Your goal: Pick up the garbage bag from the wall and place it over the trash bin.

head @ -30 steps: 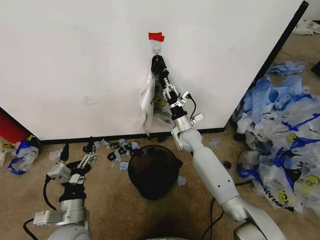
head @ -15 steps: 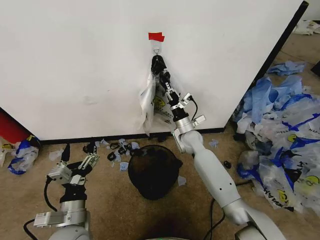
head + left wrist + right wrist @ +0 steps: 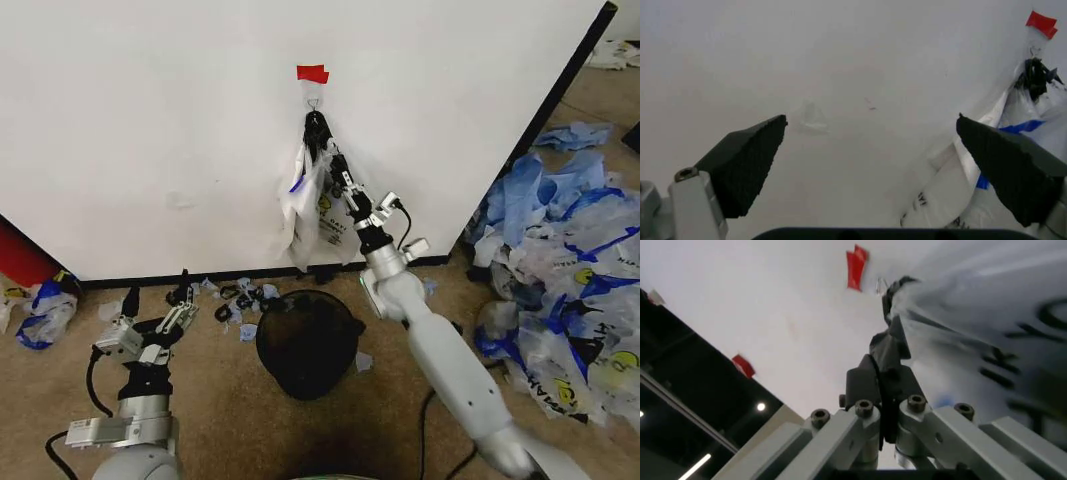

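The garbage bag (image 3: 305, 215), thin and see-through with a blue patch and black lettering, hangs on the white wall (image 3: 150, 130) from a small hook (image 3: 313, 101) under a red tape strip (image 3: 312, 73). My right gripper (image 3: 321, 138) reaches up to the bag's gathered handles just below the hook. In the right wrist view its fingers (image 3: 888, 347) are pressed together on the handles, beside the bag (image 3: 987, 315). The black mesh trash bin (image 3: 305, 340) stands on the floor below. My left gripper (image 3: 160, 320) rests low at the left, open (image 3: 873, 155), facing the wall and the bag (image 3: 1013, 107).
A big heap of blue-and-white bags (image 3: 560, 260) covers the floor at the right. Small scraps (image 3: 235, 295) lie along the black baseboard. Another bag (image 3: 45, 305) and a red object (image 3: 20, 255) sit at the far left.
My right arm's wrist has swung rightward and lower and its fingertips have moved away from the hook. The bag has shifted a little and a blue patch now shows. The left arm is still.
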Robot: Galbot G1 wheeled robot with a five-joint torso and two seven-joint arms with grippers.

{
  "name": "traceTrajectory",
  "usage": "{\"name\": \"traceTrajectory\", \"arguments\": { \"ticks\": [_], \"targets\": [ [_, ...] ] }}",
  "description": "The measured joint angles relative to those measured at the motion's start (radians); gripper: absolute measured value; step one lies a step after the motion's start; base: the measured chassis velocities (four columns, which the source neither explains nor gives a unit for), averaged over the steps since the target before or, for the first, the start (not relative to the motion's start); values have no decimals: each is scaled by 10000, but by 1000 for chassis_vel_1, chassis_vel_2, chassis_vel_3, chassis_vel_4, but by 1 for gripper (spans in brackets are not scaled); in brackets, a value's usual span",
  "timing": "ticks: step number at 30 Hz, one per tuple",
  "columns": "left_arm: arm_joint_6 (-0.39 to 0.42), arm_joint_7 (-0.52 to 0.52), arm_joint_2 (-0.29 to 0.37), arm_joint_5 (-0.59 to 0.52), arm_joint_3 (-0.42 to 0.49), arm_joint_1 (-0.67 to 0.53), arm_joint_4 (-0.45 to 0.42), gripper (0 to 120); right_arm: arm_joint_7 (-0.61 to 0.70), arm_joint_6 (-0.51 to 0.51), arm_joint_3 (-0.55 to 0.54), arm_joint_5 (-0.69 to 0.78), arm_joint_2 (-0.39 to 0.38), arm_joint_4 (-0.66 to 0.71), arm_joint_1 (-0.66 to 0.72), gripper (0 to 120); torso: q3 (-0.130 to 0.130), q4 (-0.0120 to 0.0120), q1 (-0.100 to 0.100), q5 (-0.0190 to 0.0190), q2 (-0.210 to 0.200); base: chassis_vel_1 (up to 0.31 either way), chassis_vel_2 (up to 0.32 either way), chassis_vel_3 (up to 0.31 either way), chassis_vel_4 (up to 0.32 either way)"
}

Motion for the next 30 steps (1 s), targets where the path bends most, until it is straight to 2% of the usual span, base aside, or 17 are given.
{"name": "traceTrajectory", "arguments": {
  "ticks": [10, 16, 23, 30],
  "targets": [
    [2, 8, 80, 10, 37, -2, -47, 100, 191, 221, 75, -83, -849, 1512, -1477, 0, -1, 1, -1, 0, 0, 0, 0, 0, 0],
    [-9, 9, 127, 17, 6, 33, -108, 100, 348, 382, -25, -115, -1272, 2105, -1898, 0, 0, 1, 0, -1, 0, 0, 0, 0, 0],
    [-78, 9, 209, 23, -14, 57, -185, 100, 648, 718, -243, -438, -2156, 3226, -2607, 0, -1, 1, -1, -1, 0, 0, 0, 0, 0],
    [-104, 12, 180, 72, 38, 49, -207, 100, 662, 898, -360, -858, -2708, 3691, -3133, 0, -1, 1, -1, -1, 0, 0, 0, 0, 0]
  ]
}}
